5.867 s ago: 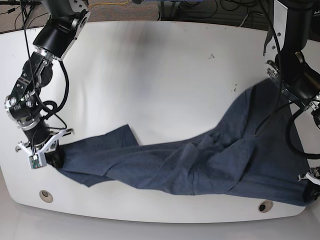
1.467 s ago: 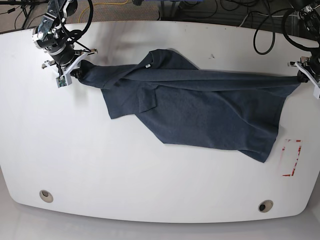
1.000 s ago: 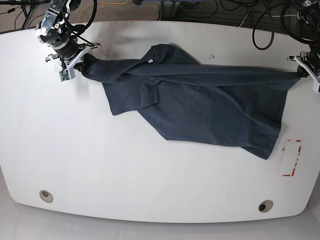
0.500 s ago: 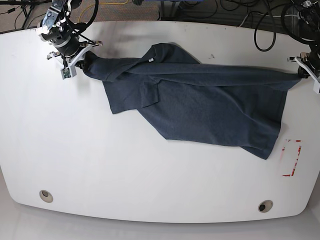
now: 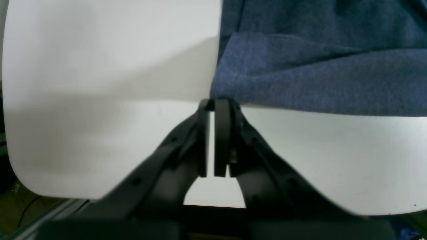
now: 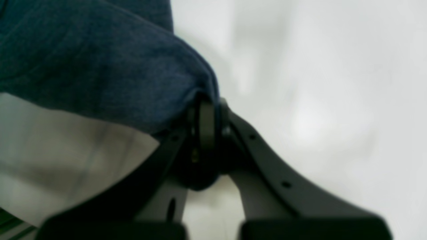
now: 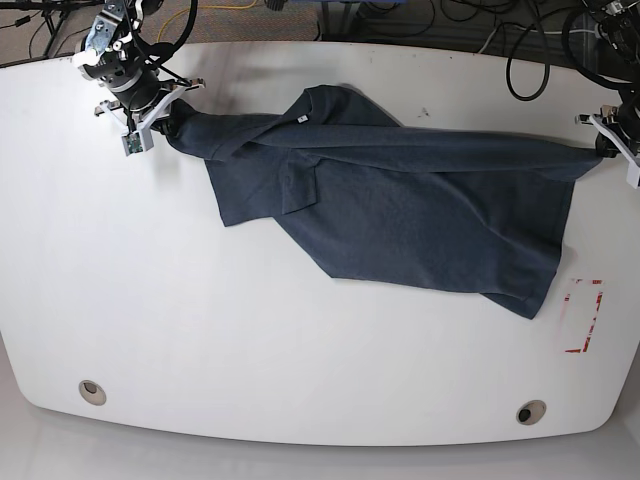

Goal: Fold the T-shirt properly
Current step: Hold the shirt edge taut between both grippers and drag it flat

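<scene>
The dark navy T-shirt point(image 7: 400, 205) lies stretched across the far half of the white table point(image 7: 200, 320), with its white neck tag point(image 7: 297, 119) near the far edge. My right gripper point(image 7: 163, 116), at the base view's far left, is shut on a bunched end of the shirt. The right wrist view shows its fingers point(image 6: 206, 123) clamping the navy cloth point(image 6: 100, 66). My left gripper point(image 7: 601, 149), at the far right, is shut on the opposite end. The left wrist view shows the fingertips point(image 5: 222, 110) pinching the shirt's edge point(image 5: 317, 76). The cloth hangs down toward the near side between the two grips.
A red-marked rectangle point(image 7: 583, 315) is on the table at the right, just past the shirt's lower corner. Two round holes point(image 7: 92, 391) point(image 7: 531, 412) sit near the front edge. Cables point(image 7: 440, 25) lie beyond the far edge.
Earlier the shirt lay along the near edge; it has been carried to the far half and pulled taut. In the last second my right gripper crept slightly farther away, both grips held.
</scene>
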Controlling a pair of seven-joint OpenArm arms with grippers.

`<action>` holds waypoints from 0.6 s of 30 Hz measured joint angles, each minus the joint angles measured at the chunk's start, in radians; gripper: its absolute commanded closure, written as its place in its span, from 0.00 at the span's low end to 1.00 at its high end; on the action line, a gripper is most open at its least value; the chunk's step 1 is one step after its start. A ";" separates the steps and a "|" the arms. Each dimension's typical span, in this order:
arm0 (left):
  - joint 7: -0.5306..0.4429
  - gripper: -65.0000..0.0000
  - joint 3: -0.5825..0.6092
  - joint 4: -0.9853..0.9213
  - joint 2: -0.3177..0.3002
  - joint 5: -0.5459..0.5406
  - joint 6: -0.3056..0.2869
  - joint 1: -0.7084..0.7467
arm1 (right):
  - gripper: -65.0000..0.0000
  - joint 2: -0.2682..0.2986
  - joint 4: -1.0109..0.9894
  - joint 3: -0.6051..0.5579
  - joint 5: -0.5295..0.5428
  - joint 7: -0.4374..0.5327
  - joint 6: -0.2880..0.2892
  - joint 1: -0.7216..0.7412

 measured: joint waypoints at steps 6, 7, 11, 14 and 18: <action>0.000 1.00 0.000 0.000 0.000 0.000 0.000 0.000 | 1.00 0.000 0.000 0.000 0.000 0.000 0.000 0.000; 0.000 1.00 0.000 0.000 0.000 0.000 0.000 0.000 | 1.00 0.000 0.000 0.000 0.000 0.000 0.000 0.000; 0.000 1.00 0.000 0.000 0.000 0.000 0.000 0.000 | 1.00 0.000 0.000 0.000 0.000 0.000 0.000 0.000; 0.000 1.00 0.000 0.000 0.000 0.000 0.000 0.000 | 1.00 0.000 0.000 0.000 0.000 0.000 0.000 0.000; 0.000 1.00 0.000 0.000 0.000 0.000 0.000 0.000 | 0.96 0.000 0.000 0.000 0.000 0.000 0.000 0.000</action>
